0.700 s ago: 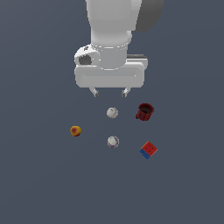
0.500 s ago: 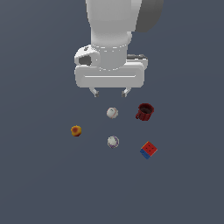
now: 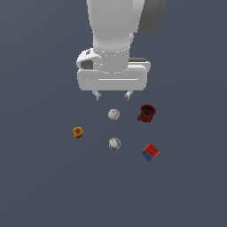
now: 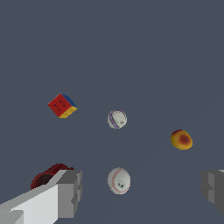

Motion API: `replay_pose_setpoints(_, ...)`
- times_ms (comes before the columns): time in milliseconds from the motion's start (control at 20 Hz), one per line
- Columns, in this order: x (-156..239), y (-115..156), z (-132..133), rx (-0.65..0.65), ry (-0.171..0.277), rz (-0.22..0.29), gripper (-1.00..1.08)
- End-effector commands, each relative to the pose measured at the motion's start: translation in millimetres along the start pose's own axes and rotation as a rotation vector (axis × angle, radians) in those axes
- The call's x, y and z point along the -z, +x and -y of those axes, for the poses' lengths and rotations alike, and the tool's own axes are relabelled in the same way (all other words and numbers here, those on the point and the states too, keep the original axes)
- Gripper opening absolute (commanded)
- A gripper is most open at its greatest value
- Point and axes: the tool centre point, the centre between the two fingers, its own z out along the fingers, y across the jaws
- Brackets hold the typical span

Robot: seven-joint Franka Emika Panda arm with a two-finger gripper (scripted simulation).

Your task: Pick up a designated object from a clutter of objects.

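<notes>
The gripper (image 3: pixel 112 95) hung above the table (image 3: pixel 40 186) with its jaws spread and empty, over a white ball (image 3: pixel 114 114). The orange ball (image 3: pixel 78 132) lay apart toward the exterior view's left, free for an unobstructed grasp.

Flat, even simulator light, no evident cast shadows or glare; renders slightly soft, perhaps low-resolution.

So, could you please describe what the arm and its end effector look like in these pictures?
The arm is smooth, glossy white with rounded, cylindrical links and a dark grey patch near the top. The end effector has a wide, boxy white body with a small dark recess on one side, and two short, pale grey, blocky fingers. No cables or markings are visible.
</notes>
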Motion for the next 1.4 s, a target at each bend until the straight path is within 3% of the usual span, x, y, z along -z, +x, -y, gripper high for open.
replay_pose_setpoints(0, -1.1, 0.3, -1.1, 0.003, 0.000, 0.000, 1.00)
replay_pose_setpoints(600, -35.2, 7.0, -29.5, 0.086, 0.002, 0.006, 1.00)
replay_pose_setpoints(1350, -125.2, 6.1, -108.0, 0.302, 0.002, 0.022, 1.00)
